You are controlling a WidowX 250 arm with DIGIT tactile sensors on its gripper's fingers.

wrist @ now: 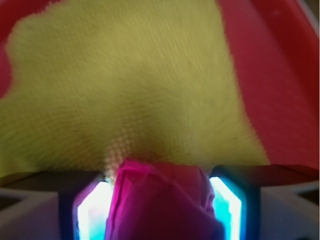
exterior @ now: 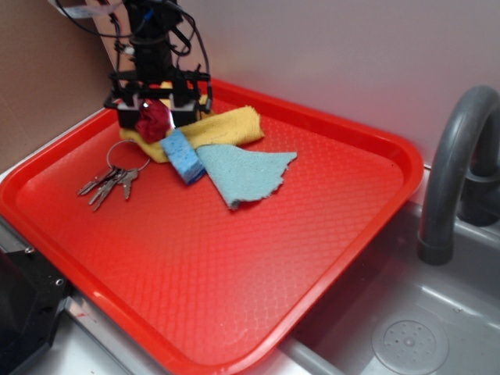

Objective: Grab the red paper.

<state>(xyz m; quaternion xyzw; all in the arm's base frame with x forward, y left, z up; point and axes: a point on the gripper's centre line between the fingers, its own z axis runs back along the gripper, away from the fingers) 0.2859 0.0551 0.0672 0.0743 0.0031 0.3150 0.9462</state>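
The red paper (exterior: 155,119) is a dark crimson crumpled wad at the back left of the tray. It sits between the fingers of my gripper (exterior: 154,117), which comes straight down over it. In the wrist view the red paper (wrist: 162,202) fills the gap between the two lit fingertips (wrist: 92,212) and touches both, so my gripper (wrist: 160,210) is shut on it. The paper is right over the yellow cloth (wrist: 130,85). I cannot tell whether it rests on the cloth or hangs just above it.
The red plastic tray (exterior: 312,234) holds the yellow cloth (exterior: 226,125), a blue sponge (exterior: 182,155), a light blue rag (exterior: 242,173) and a bunch of keys (exterior: 113,180). A grey sink with a faucet (exterior: 457,164) is at the right.
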